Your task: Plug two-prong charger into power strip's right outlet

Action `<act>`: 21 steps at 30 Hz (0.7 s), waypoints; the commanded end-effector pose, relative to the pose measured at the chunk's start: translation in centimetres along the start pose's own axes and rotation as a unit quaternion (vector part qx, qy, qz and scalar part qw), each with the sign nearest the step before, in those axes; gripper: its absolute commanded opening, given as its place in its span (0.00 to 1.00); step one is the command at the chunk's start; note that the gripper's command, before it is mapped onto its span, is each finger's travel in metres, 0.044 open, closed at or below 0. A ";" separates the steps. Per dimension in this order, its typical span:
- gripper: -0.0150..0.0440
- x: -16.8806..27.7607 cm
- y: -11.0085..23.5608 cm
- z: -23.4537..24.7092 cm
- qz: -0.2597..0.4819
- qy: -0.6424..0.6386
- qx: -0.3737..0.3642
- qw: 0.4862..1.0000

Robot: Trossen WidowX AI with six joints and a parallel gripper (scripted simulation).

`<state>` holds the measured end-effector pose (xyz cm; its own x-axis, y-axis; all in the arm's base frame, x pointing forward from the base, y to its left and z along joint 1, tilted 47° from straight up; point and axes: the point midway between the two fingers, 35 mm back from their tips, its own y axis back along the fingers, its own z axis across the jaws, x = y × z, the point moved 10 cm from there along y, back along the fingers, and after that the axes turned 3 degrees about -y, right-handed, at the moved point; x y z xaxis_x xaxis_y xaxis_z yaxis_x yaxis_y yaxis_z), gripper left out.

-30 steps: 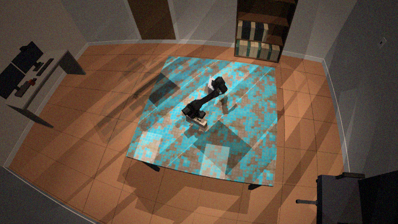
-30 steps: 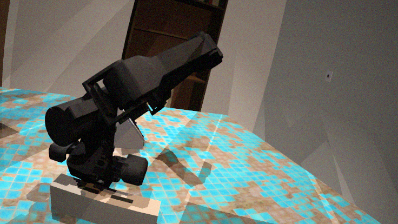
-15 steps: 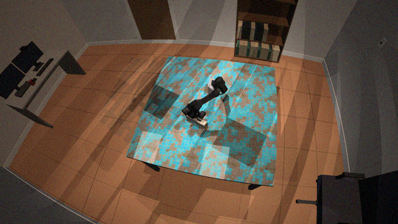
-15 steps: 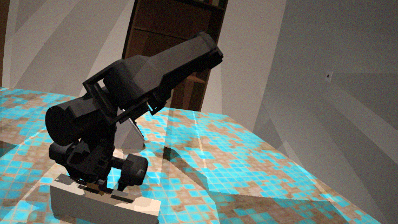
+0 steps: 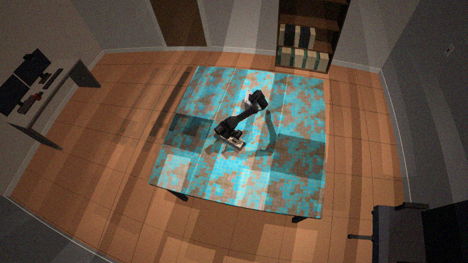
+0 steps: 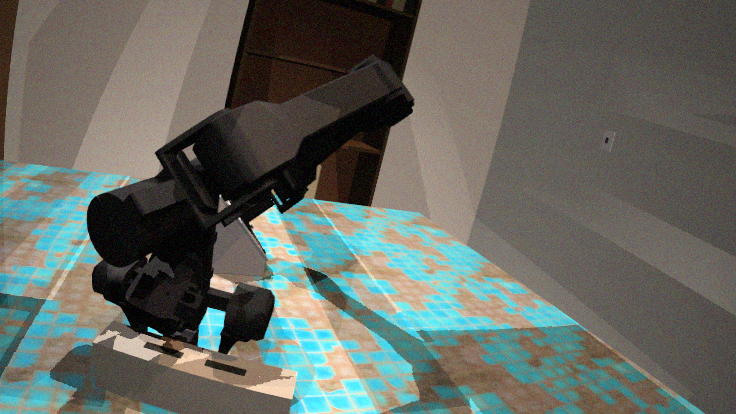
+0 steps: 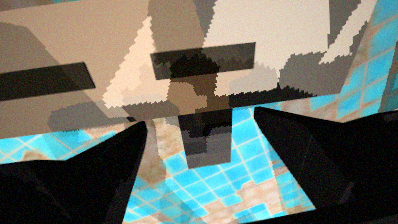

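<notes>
While gripper (image 7: pixel 200 165) hangs spread wide, grasping nothing: left finger (image 7: pixel 85 175) dark; charger (image 7: pixel 206 140) between fingers, apparently beside power strip (image 7: pixel 70 40), not in right outlet slot (image 7: pixel 202 59); right finger (image 7: pixel 325 160) apart; blue-brown table (image 7: pixel 250 145) beneath.

Dark arm (image 6: pixel 288 128) bent low over beige power strip (image 6: pixel 169 375) on blue-brown checkered table (image 6: pixel 463 329); 2 slots visible.

text: none legible | book spines (image 5: pixel 302 57): perhaps too small to read
</notes>
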<state>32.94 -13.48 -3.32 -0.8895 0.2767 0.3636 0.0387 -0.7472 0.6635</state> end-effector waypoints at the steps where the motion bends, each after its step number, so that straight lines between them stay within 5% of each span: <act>1: 1.00 0.2 0.0 0.0 -0.001 0.001 0.000 1.000; 21: 1.00 0.8 -0.1 0.0 -0.004 0.004 0.000 1.000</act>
<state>32.34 -13.29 -3.15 -0.8911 0.2802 0.3569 0.0324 -0.7452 0.6660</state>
